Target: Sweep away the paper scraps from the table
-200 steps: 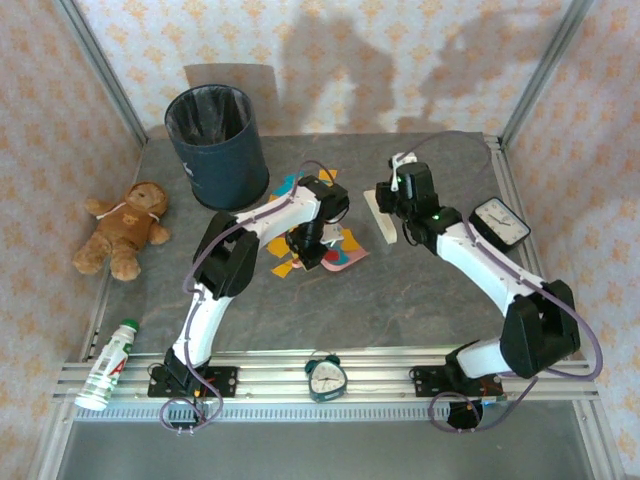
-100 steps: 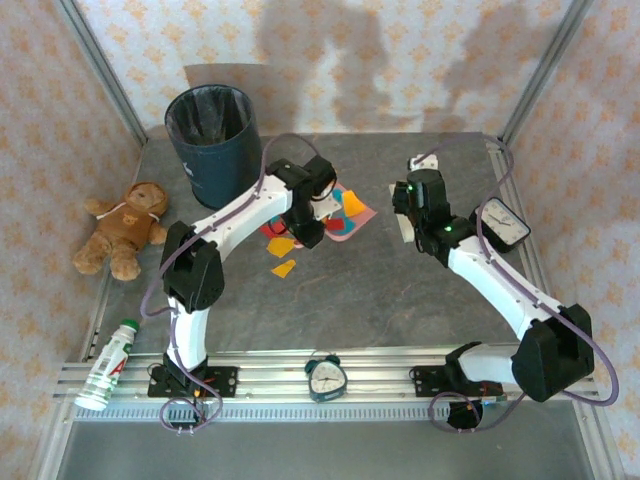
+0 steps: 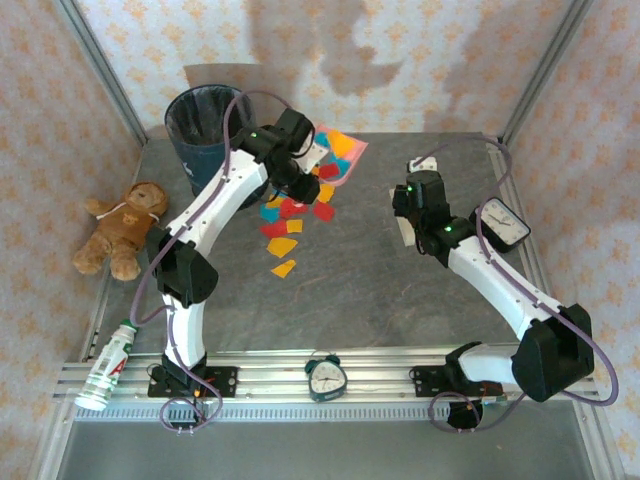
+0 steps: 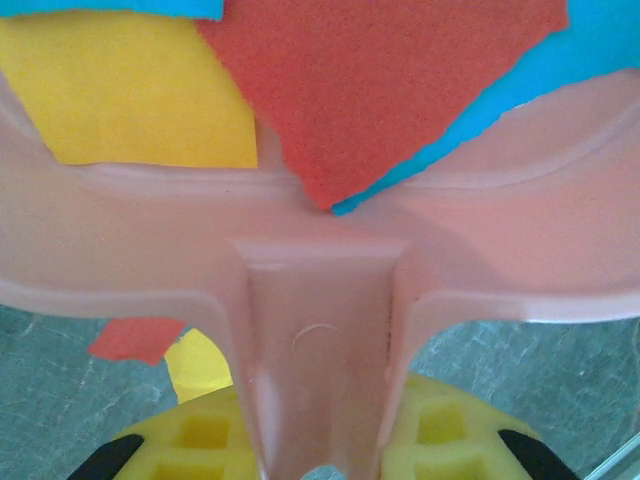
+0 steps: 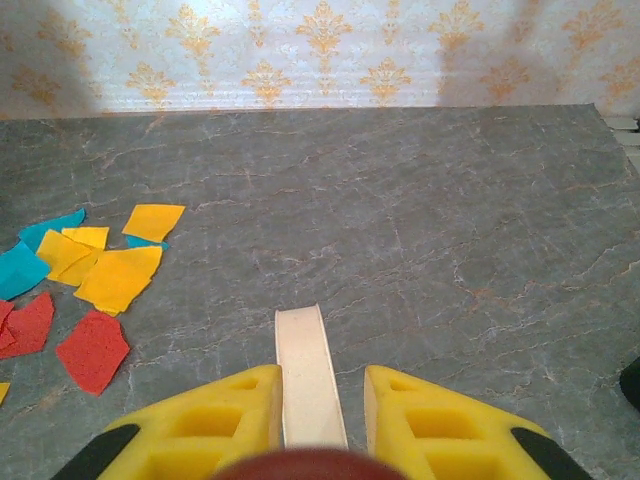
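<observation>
**Loaded dustpan held by the bin, loose scraps on the stone**

The left gripper [image 4: 318, 440] is clamped tight on the handle of the pink dustpan [image 4: 320, 270]. The pan carries red, yellow and blue pieces and is held just beside the dark bin [image 3: 212, 140]. More paper scraps [image 3: 290, 212] lie on the table [image 3: 400, 300] near the pan, with one yellow piece closer to the arms. The right gripper [image 5: 320, 395] is closed on a flat cream handle [image 5: 303, 350], to the right of the scraps. A squarish clock [image 3: 500, 222] sits by the right arm. A teddy bear [image 3: 125, 228] and a bottle [image 3: 108, 362] lie at the left edge, and a small alarm clock [image 3: 326, 377] is on the near rail
</observation>
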`<state>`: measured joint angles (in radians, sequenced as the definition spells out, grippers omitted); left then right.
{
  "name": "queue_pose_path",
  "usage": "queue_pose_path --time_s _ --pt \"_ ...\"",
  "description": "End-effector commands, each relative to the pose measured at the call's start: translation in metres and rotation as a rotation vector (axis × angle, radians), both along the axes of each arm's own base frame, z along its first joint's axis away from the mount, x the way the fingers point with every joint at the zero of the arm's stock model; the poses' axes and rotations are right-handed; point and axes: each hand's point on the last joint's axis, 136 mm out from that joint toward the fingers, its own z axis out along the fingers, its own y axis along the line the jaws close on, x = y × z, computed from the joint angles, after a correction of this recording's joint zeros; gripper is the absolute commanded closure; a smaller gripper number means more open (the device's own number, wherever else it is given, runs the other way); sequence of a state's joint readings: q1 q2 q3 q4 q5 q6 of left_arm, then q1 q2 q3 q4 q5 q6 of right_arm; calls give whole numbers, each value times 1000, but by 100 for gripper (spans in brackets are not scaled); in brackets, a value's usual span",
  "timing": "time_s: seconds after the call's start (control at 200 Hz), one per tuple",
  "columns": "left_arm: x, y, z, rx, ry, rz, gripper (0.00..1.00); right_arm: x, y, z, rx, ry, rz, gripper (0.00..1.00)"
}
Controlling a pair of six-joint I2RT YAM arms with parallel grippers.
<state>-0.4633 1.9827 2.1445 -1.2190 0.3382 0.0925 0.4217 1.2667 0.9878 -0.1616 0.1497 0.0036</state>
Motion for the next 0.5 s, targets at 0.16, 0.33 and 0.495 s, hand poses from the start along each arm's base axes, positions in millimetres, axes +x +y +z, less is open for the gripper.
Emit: queue_pose_path --time_s 0.16,0.33,0.495 --pt "23 31 61 -136 -74 181 100 2 -2 12 27 -26 -8 100" --pt "40 49 85 -217 -128 268 100 2 -3 11 23 -20 -11 100" --pt "57 70 105 -333 -157 364 100 2 -2 8 23 -12 -9 100"
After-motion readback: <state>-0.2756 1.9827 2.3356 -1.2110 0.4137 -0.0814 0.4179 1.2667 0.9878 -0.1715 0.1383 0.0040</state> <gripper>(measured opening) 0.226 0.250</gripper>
